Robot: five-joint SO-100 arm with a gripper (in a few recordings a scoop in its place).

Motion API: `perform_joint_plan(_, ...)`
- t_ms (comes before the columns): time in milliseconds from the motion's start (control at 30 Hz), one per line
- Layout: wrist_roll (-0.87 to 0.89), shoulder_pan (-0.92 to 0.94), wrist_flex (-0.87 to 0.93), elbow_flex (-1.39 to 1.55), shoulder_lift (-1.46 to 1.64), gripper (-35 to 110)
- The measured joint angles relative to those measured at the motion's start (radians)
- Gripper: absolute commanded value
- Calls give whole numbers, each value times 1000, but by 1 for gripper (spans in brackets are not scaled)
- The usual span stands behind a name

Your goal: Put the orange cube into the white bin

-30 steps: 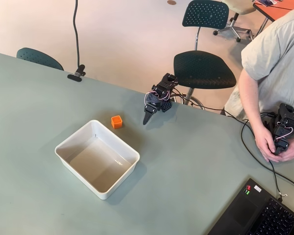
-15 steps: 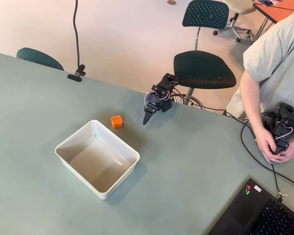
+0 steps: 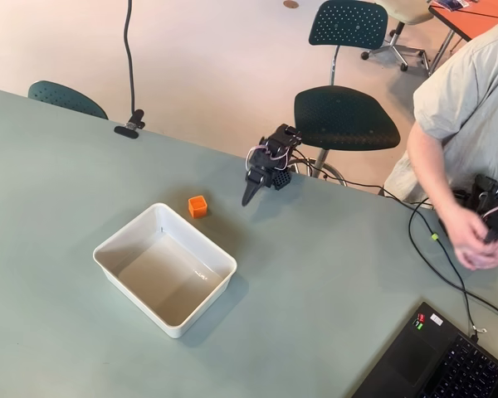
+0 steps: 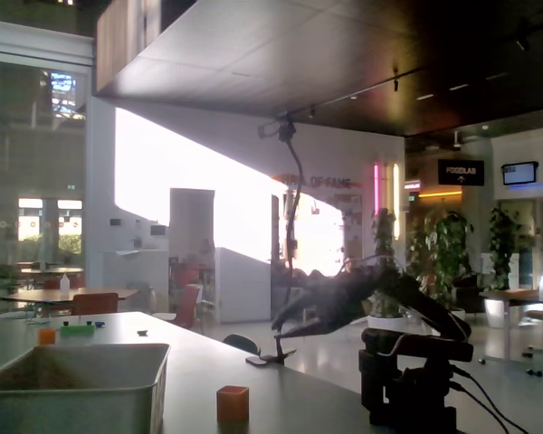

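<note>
From above, soft even light makes the picture bright and sharp. In the fixed view, strong light from behind turns my pincer (image 4: 285,318) dark, and everything looks a bit fuzzy.

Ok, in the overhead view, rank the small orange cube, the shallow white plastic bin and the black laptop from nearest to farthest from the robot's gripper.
From the gripper:
1. Small orange cube, just left of the fingertips, on the table.
2. Shallow white plastic bin, lower left, beyond the cube.
3. Black laptop, bottom right corner, clearly farthest.

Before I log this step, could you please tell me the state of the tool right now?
Tool: shut and holding nothing, in the air to the right of the orange cube in the overhead view.
</note>
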Motion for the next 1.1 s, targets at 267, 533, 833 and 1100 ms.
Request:
perform_joint_plan(267, -86, 233, 3, -477, -486, 5)
perform_joint_plan(533, -86, 362, 8, -716, -1062, 5)
perform_joint_plan(833, -86, 387, 84, -756, -1325, 6)
perform_joint_plan(1100, -8, 459, 163, -808, -1336, 24)
